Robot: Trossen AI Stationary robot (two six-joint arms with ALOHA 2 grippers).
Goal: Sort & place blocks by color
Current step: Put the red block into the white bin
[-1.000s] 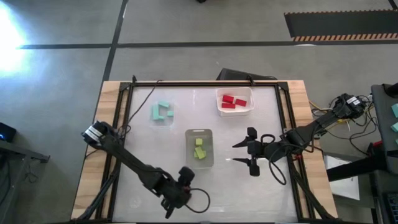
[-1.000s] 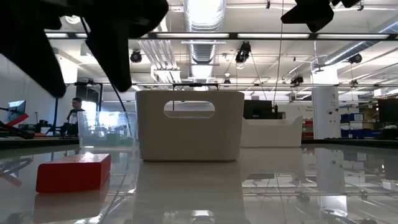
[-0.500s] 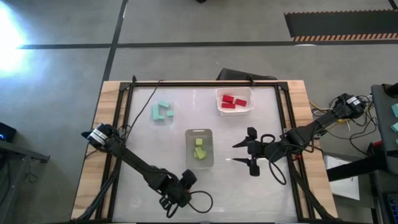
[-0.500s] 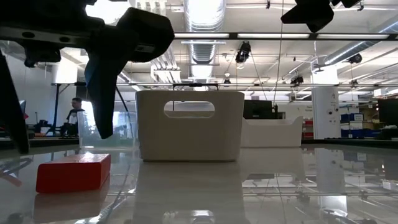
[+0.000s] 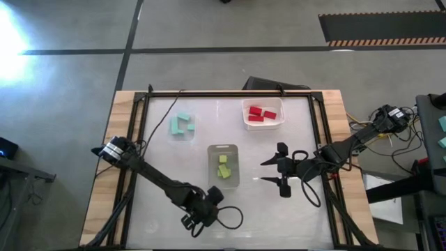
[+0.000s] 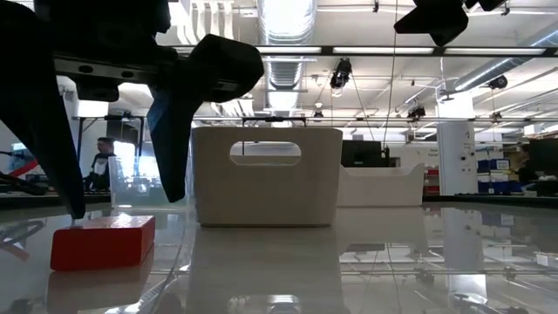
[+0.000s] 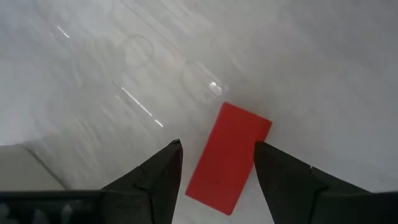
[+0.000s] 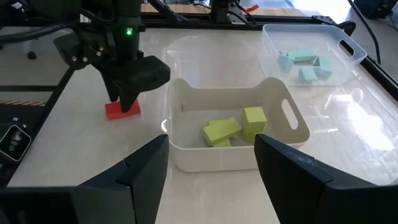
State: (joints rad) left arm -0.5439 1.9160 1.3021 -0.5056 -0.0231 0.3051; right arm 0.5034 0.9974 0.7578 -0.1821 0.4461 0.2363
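Straddling a lone red block (image 7: 228,154), the left tool (image 7: 216,163) is half open; right tool (image 5: 281,169) open, well apart.

In the high view, three trays (image 5: 223,166) form a triangle at centre; a loose block (image 7: 228,158) apparently lies lower centre, between the left gripper (image 7: 214,167) fingers.

No readable text, label, brand, number or sign is found in any of the views; nothing is printed on the blocks, the containers or the desk, and the markings in the room behind are too small to be made out
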